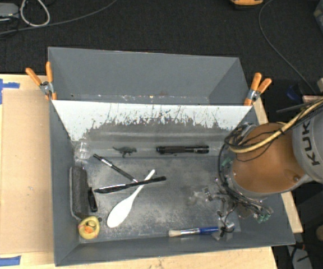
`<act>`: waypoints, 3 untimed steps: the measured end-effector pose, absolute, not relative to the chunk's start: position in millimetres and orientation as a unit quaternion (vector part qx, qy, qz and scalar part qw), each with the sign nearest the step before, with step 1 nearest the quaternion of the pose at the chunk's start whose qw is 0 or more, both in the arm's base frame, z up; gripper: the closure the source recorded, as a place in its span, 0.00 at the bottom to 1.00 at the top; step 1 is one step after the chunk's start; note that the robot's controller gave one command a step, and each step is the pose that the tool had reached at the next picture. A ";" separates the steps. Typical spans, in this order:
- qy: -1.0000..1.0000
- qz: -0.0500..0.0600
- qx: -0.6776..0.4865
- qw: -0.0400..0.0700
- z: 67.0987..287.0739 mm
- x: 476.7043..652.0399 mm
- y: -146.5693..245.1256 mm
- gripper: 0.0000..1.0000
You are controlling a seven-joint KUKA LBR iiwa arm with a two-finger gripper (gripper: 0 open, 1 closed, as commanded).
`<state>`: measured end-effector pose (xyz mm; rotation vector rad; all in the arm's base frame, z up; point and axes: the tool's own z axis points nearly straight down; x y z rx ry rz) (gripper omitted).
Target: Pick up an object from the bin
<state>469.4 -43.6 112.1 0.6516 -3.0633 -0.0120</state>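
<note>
The hand point(226, 223) is hanging low in the lower right of the grey bin point(144, 74), under the orange cover of the wrist, and its tip is standing at the right end of a thin blue-handled tool, probably a small brush point(197, 231). This tool is lying flat along the near wall of the bin, and its long axis is running almost left to right in the frame, with the pale end pointing to the left and the blue end reaching under the hand. So the thing is stretching away from the hand toward the left, and the hand is meeting it at one end, not at its middle. I am judging that the coming move is depending on this: a grip at the very end may let the tool tip or slide out, and the near wall is leaving little room on the lower side. How far the hand is open I cannot tell, because the wrist and cables are covering it, and I am not seeing anything clearly held in it. The other things are lying well apart, to the left: a white spoon point(127, 203) crossed by a black pen point(130, 185), a black marker point(182, 149) higher up, and a yellow tape roll point(88, 227) in the lower left corner.
</note>
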 end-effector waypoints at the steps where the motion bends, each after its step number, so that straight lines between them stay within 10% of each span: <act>1: -0.986 0.003 0.169 -0.013 72.2 476.1 -45.8 0.00; 2: -0.980 -0.002 0.198 0.000 69.6 471.7 -21.8 1.00; 3: -0.980 -0.002 0.198 0.000 69.8 471.7 -21.8 1.00</act>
